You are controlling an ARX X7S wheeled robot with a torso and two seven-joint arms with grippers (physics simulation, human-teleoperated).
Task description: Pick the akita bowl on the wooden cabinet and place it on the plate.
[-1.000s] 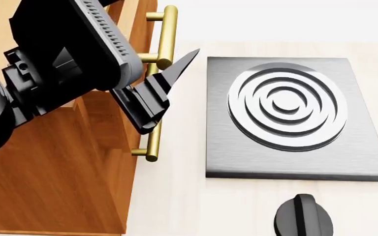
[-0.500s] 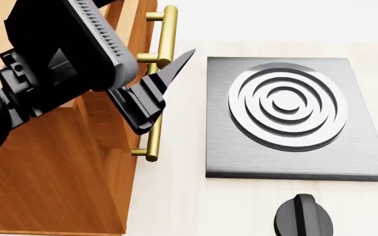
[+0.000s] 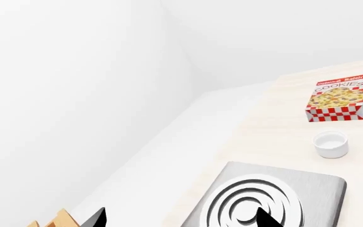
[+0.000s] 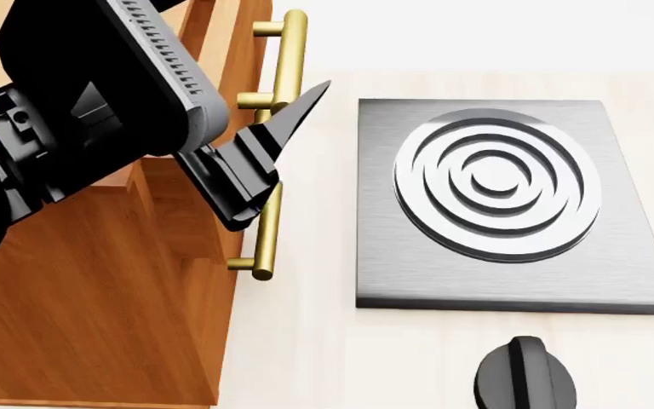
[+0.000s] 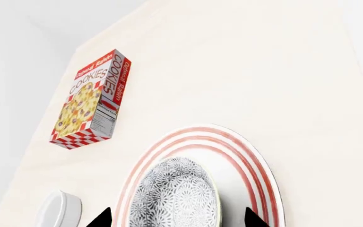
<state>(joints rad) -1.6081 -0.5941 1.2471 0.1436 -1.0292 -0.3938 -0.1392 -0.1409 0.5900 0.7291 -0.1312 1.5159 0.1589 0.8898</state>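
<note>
Two black fingertips of the right gripper [image 5: 175, 218] show at the edge of the right wrist view, spread wide apart with nothing between them. Just beyond them a bowl [image 5: 176, 196] with a fine white mottled pattern sits on the plate [image 5: 257, 179], inside its red rings and toward the side nearer the cup [image 5: 58, 210]. The white cup stands just beside the plate on the pale counter [image 5: 245, 71]. Farther off lies a cookie box [image 5: 92, 100], well apart from the plate.

From the head view, a black knob [image 4: 524, 375] sits nearest, on the counter in front of the grey stove slab [image 4: 509, 200] with its concentric rings. To the slab's left stands the cabinet [image 4: 100, 307], orange-brown with a brass bar handle [image 4: 272, 145] on its front edge. The left arm hangs over the cabinet top, and the left gripper [image 4: 270, 141] points toward the slab, one dark fingertip crossing the handle. In the left wrist view its two tips appear well apart, so the jaws are released and hold nothing. Past those tips that view shows the slab, then the cup and the cookie box farther along the counter, against a white wall [image 3: 74, 94].

No bowl can be seen on the part of the cabinet that shows; the arm hides much of its top.
</note>
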